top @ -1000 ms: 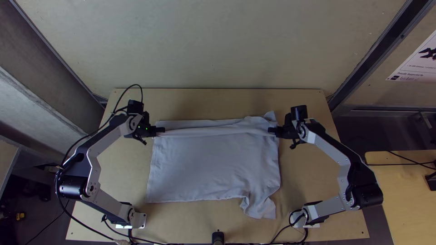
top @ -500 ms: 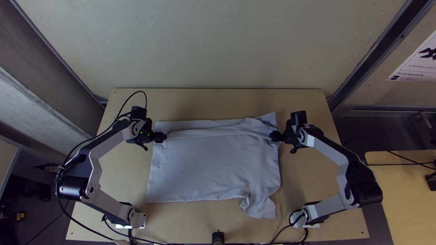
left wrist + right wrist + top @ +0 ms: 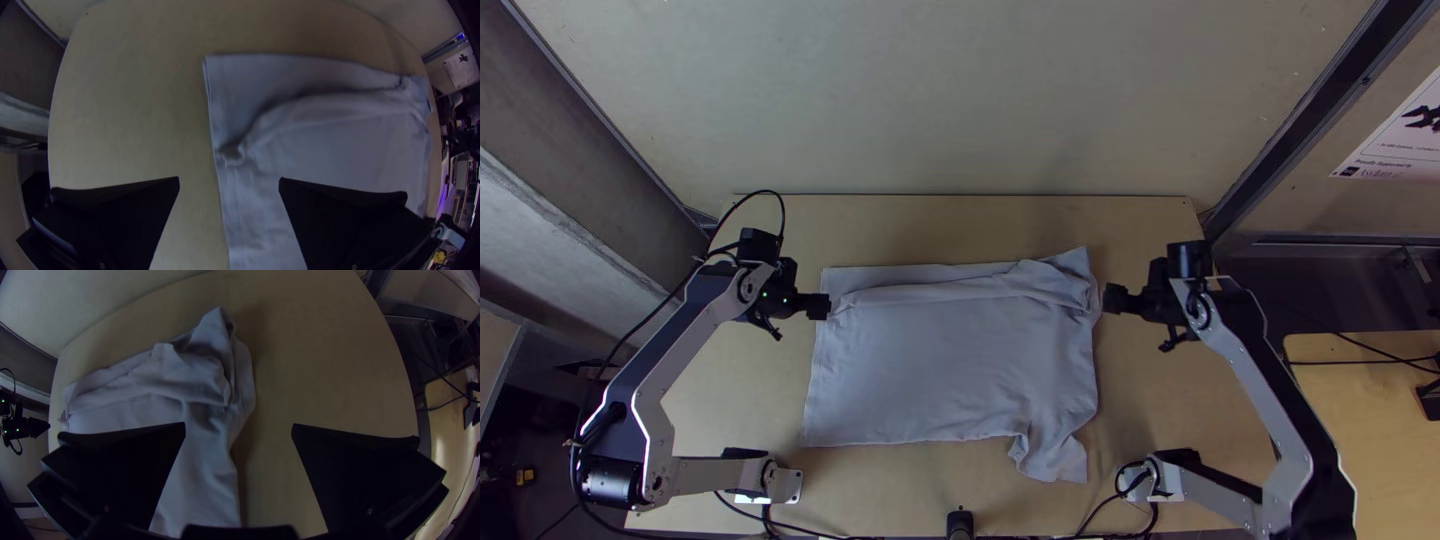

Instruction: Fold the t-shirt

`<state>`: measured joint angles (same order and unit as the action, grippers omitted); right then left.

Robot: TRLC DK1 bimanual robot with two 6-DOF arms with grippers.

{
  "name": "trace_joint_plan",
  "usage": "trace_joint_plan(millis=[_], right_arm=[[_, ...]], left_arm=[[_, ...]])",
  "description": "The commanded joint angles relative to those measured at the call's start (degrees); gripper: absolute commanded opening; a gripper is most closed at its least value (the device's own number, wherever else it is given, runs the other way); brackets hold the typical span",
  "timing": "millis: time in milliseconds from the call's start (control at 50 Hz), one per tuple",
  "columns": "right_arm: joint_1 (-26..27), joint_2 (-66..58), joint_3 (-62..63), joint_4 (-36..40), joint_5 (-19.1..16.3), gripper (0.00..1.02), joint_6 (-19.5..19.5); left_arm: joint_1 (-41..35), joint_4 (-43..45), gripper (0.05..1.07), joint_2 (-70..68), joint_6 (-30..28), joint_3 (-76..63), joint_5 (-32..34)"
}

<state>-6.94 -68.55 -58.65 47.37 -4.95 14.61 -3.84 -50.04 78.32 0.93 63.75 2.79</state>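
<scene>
T-shirt (image 3: 950,370), ridge (image 3: 930,292) toward far edge of table (image 3: 1180,400) | left claw (image 3: 229,178), right claw (image 3: 239,423): wide, empty | pinch ridge ends equally, draw level, smooth

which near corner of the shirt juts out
The near right corner: it is rumpled and pokes past the near edge; the near left corner lies flat.

We are losing part of the right arm's elbow (image 3: 1328,505) (and of a poster (image 3: 1405,130)) past the top view's edges.
</scene>
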Motion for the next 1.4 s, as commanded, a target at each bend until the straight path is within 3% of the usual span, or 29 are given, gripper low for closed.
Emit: trace_joint_plan(millis=[0, 160, 400, 640, 1380], right_arm=[[-0.4, 4.5, -1.1, 5.4, 0.3, 0.99, 1.3], [-0.7, 10.5, 0.7, 10.8, 0.3, 0.99, 1.8], [-1.0, 14.2, 2.7, 15.5, 0.2, 0.98, 2.2], [-5.6, 12.7, 1.3, 23.2, -0.3, 0.98, 3.7], [-7.3, 9.8, 1.3, 24.7, -0.9, 0.98, 3.4]], left_arm=[[-1.1, -5.6, 1.03, -3.4, -2.2, 0.9, 0.3], [-3.1, -15.4, 1.03, -7.6, -2.9, -2.4, 0.1], [-5.2, -19.7, 1.03, -17.2, -5.7, -12.3, -0.3], [-7.0, -22.0, 1.03, -20.6, -5.7, -18.8, -0.7], [-17.8, -25.5, 1.02, -6.0, -1.1, -21.6, -3.9]])
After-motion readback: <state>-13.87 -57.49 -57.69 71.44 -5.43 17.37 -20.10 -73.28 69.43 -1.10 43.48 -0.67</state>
